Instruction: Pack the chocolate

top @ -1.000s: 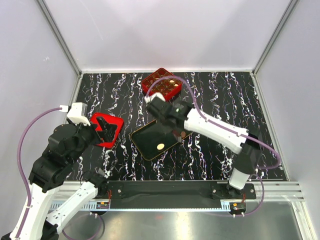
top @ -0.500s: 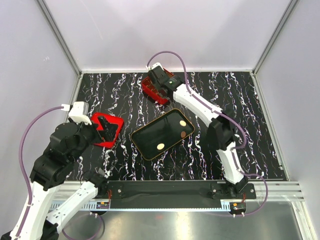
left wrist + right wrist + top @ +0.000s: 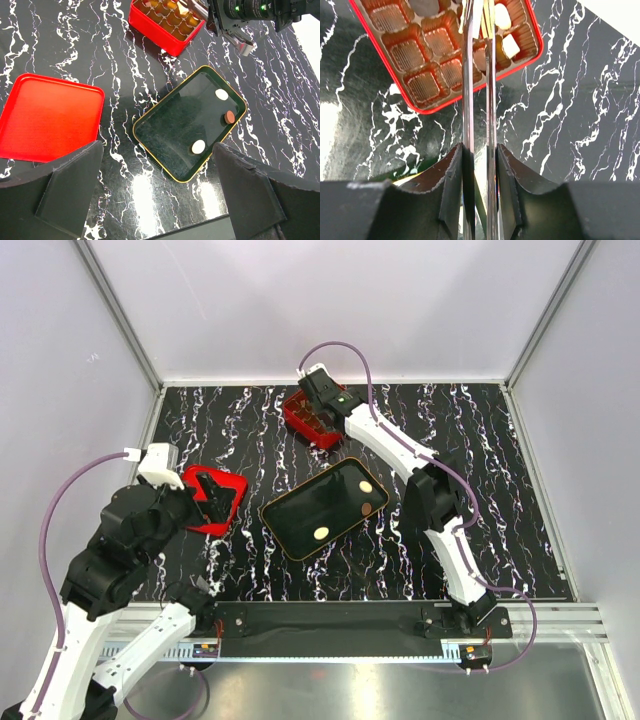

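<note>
While right pincer (image 3: 479, 150) clamps tweezers (image 3: 467, 90), tips unclear over box (image 3: 422, 85); left pincer (image 3: 160, 195) spread.

Both arms: white link shells, black joint housings, one purple cable (image 3: 52, 512) looping off each. Left arm (image 3: 112, 562) mounted left of the black base plate (image 3: 330, 623), right arm (image 3: 386, 446) at its right end. Green lights (image 3: 248, 7) on right wrist. Right gripper (image 3: 479, 15): broad matte-black fingers (image 3: 467, 100). Left gripper (image 3: 157, 147): broad matte-black wedges.

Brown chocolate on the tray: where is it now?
In the top view the brown chocolate sits at the black tray's right rim, just below a white piece.
</note>
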Robot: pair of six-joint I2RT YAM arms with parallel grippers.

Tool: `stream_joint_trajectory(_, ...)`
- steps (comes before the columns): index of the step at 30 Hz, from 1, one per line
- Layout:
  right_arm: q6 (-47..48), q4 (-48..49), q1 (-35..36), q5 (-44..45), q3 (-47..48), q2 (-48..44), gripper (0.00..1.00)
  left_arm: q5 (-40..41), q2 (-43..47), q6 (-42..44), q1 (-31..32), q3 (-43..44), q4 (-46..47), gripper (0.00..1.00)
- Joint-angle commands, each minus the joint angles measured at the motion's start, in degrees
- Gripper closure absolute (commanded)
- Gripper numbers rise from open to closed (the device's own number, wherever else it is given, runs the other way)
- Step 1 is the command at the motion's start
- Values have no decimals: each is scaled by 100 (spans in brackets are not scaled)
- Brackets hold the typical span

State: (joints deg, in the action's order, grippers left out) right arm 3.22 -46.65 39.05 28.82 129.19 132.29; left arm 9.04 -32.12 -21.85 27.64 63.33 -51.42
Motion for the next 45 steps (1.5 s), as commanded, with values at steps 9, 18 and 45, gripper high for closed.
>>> stream_joint_trajectory(9,-76,464,15,-227,-34,113,62,72,-66,75,-22,-40,290,1)
stream_joint_trajectory(18,-94,543,6,-307,-139,131,60,89,-154,93,-22,-75,343,1)
stream_joint_trajectory(45,-164,-933,1208,-1106,-2984,-3111,53,107,65,58,-22,74,176,1)
